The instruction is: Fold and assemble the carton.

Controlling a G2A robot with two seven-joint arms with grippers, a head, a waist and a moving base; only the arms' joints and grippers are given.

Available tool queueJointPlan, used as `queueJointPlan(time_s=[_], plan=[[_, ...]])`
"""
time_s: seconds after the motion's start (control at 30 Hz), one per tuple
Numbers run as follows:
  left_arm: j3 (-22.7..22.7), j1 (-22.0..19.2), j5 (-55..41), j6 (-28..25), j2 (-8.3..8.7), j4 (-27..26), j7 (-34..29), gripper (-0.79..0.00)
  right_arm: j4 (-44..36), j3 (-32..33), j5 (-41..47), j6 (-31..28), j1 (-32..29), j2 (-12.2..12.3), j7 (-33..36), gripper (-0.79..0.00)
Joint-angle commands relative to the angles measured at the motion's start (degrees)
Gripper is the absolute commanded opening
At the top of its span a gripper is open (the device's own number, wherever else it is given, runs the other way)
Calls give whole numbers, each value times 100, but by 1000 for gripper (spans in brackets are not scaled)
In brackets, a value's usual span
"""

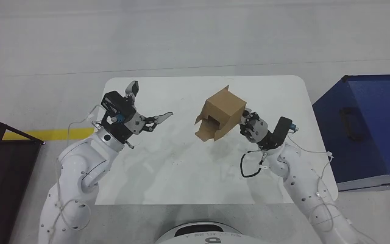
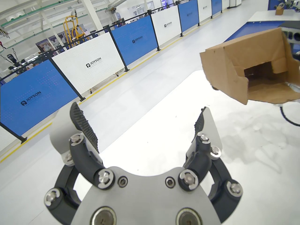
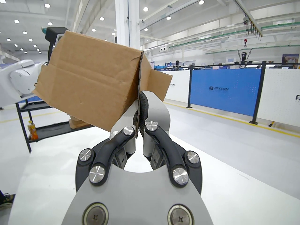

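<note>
1. The carton hangs tilted above the table. Its open end, flaps only partly folded in, is turned towards the left gripper.
2. The right gripper has its fingers pressed together on one cardboard edge, on the side of the carton away from the open end. The hold looks narrow.
3. The left gripper has its fingers spread wide and carries nothing. It sits well apart from the carton, facing the opening.
4. Step in hand, as judged: closing the end flaps. The left gripper should meet the opening squarely and press a loose flap inward along its crease. Light force is advised, since a one-edge pinch may let the carton swivel.
5. A black cable loop hangs near the carton beside the right wrist, on the side away from the opening, so it is judged no hindrance. A blue container stands well beyond the carton, off the table.
</note>
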Motion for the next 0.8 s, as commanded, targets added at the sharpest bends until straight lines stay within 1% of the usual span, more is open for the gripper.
queueJointPlan(time_s=[0.0, 0.27, 0.53, 0.67, 0.77], plan=[[32, 22, -140, -22, -4, -22, 35, 0, 35, -96, 199, -197, 85, -23, 75, -785], [52, 72, -792, -184, -2, -43, -58, 0, 321, -398, 889, -592, 359, -125, 424, -785], [165, 24, -821, -249, 2, -51, -88, 0, 568, -668, 1398, -735, 625, -238, 782, -785], [211, -57, -779, -287, 7, -20, -124, 0, 592, -777, 1433, -721, 698, -284, 932, -785], [281, -136, -533, -273, 11, -2, -173, 0, 550, -847, 1410, -700, 724, -313, 997, -785]])
